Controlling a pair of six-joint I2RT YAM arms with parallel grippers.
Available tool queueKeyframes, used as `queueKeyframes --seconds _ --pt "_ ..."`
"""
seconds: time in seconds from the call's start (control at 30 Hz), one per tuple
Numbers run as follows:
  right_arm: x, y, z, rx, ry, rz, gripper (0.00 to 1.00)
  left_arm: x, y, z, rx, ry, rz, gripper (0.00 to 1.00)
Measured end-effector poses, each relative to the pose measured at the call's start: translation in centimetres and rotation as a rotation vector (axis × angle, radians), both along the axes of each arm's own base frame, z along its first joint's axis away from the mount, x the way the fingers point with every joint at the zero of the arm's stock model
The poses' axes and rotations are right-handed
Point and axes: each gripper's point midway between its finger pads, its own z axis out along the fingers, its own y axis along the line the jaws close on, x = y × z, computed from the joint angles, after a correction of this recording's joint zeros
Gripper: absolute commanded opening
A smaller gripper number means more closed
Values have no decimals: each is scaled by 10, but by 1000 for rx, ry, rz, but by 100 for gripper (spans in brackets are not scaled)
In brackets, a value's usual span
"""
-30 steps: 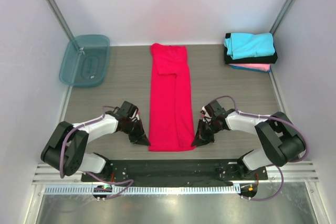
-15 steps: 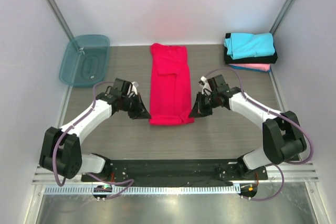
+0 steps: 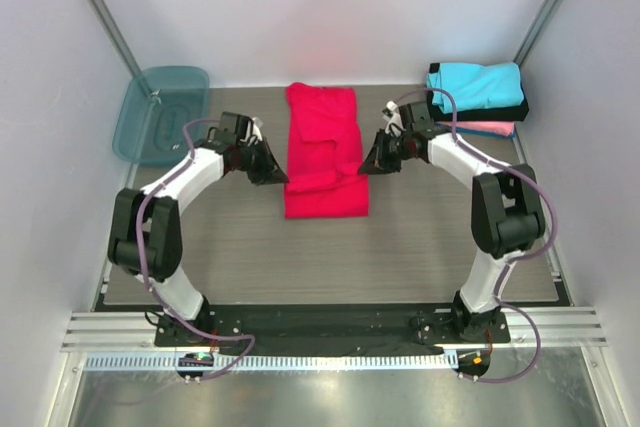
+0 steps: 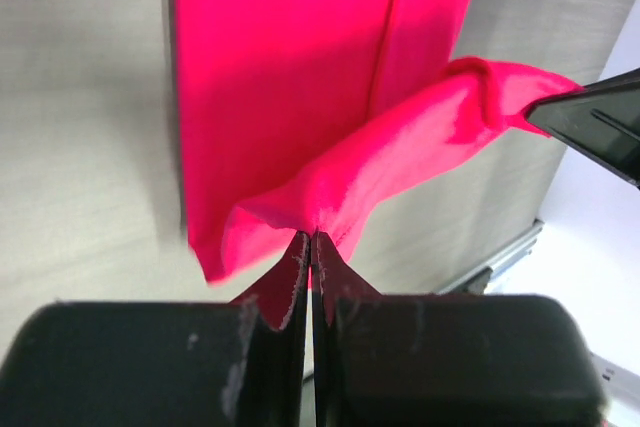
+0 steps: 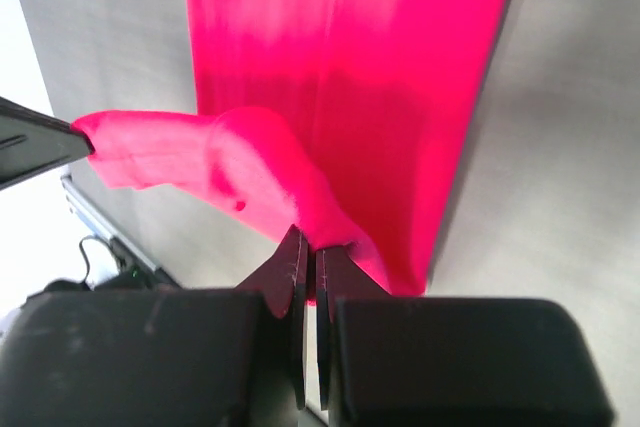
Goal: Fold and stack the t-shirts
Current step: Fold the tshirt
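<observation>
Bright red cloth t-shirt [image 3: 325, 162], mid-fold on the table [image 3: 430, 237]; left gripper [image 3: 279, 178] and right gripper [image 3: 366, 166] pinch its hem corners. Stacking onto the far-right folded shirts [image 3: 477, 87] remains.

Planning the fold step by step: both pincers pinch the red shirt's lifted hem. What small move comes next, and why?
Probably carry the hem a bit farther away before lowering it: the left pincer and right pincer are shut on corners of the red t-shirt, whose raised hem sits well short of its far end.
</observation>
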Motion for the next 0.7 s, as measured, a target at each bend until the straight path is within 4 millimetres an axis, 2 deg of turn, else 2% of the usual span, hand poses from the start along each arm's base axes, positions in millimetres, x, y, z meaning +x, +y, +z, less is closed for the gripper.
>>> queueKeyframes --seconds 0.13,0.33,0.63,0.67,0.7 --pt "28 7 -11 0 -11 4 1 28 -5 -6 11 -20 -9 0" --pt "45 9 -26 -7 -4 6 1 63 -2 -10 30 -60 -1 0" --pt "89 9 -28 1 -55 -11 1 103 2 -26 46 -79 2 0" --pt "94 10 -29 3 -63 -12 1 109 1 -28 46 -83 0 2" --pt "98 11 -29 5 -70 -12 4 113 0 -30 46 -87 -1 9"
